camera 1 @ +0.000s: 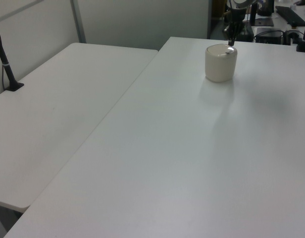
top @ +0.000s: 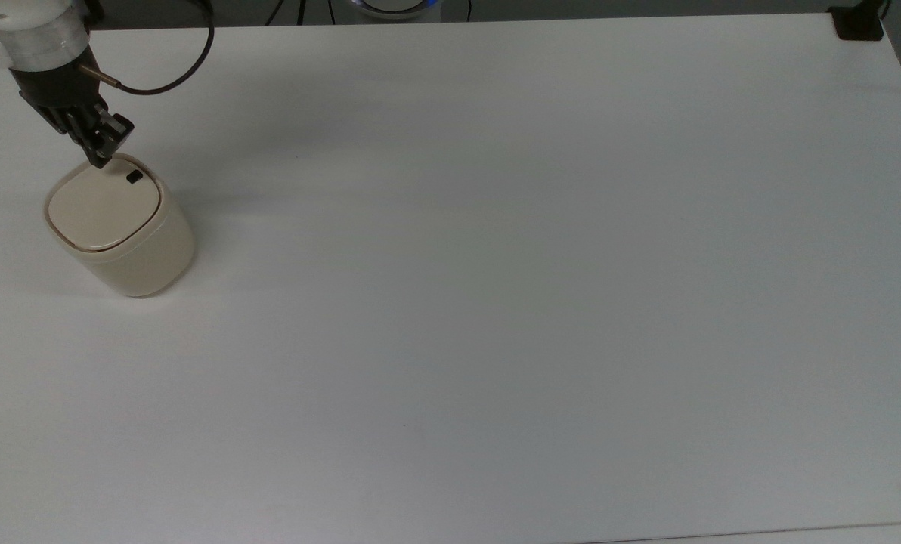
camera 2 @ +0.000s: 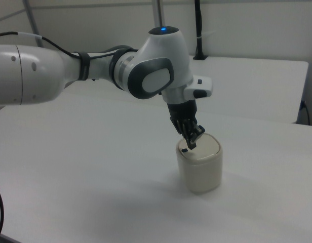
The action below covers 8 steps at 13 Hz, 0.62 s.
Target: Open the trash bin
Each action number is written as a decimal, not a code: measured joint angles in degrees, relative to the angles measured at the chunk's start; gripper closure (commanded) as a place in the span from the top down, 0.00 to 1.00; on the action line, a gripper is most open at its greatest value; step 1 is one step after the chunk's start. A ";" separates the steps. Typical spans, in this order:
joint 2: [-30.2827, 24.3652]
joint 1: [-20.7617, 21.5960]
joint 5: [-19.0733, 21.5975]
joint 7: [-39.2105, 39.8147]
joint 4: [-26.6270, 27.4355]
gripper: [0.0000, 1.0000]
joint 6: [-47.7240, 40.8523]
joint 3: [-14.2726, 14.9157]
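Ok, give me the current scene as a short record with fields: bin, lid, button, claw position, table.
bin: cream trash bin, upright, near the top view's left edge
lid: flat lid closed, level with the rim
button: small black button at the lid's edge, uncovered in the top view
claw: claw pointing down over the lid's rim, just beside the button; tip close above the lid in the right view, contact unclear
table: white table, bin is the one object on it
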<state>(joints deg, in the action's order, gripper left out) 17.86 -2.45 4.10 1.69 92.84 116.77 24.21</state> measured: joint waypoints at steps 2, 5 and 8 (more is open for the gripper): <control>1.59 0.45 0.25 -1.08 0.02 0.05 2.24 -0.38; 3.12 0.56 0.24 -2.45 -0.47 0.05 4.36 -1.36; 3.20 0.57 0.24 -2.46 -0.61 0.07 4.40 -1.57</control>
<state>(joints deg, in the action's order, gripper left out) 21.06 -1.88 4.35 -0.76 92.23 121.16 22.64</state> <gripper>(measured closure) 0.943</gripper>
